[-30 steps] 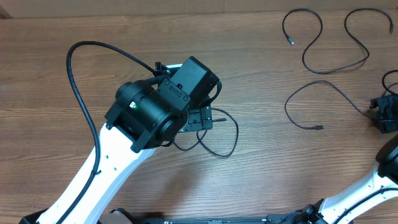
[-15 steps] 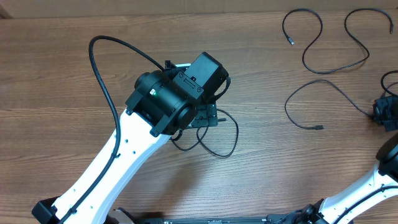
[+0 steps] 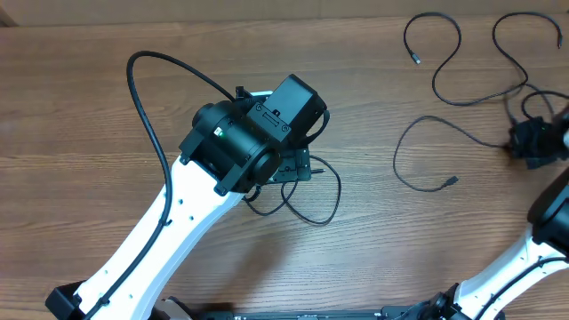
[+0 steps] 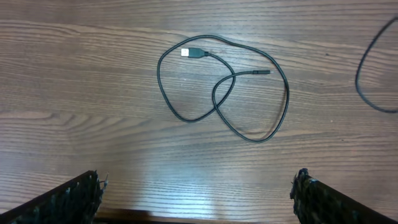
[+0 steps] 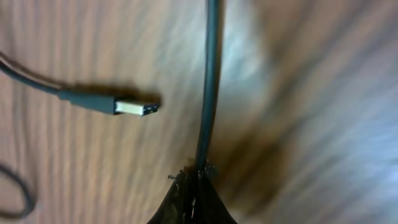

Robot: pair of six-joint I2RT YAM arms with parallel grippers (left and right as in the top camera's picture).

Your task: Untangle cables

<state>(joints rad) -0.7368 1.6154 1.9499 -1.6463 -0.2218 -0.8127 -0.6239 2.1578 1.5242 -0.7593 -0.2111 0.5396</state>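
My right pincer (image 3: 532, 142) is shut on the gripped cable (image 3: 425, 119) at the right edge of the table (image 3: 71, 107); in the wrist view this cord runs straight away from the pinch, in line with my reach, with a bare plug (image 5: 137, 107) just beside it and not touching; from above, the gripped cable sweeps leftward from the pinch in an open arc and curls back to its free end (image 3: 453, 180), so its slack lies toward the middle of the table and I judge any pull should go the other way; whether it crosses the far cable (image 3: 436, 53) near my pincer I cannot tell; my left pincer (image 4: 196, 196) stands wide above the looped cable (image 4: 232, 76), which crosses itself twice and lies dead ahead between my fingers; that one is the left arm's, well apart from the right.
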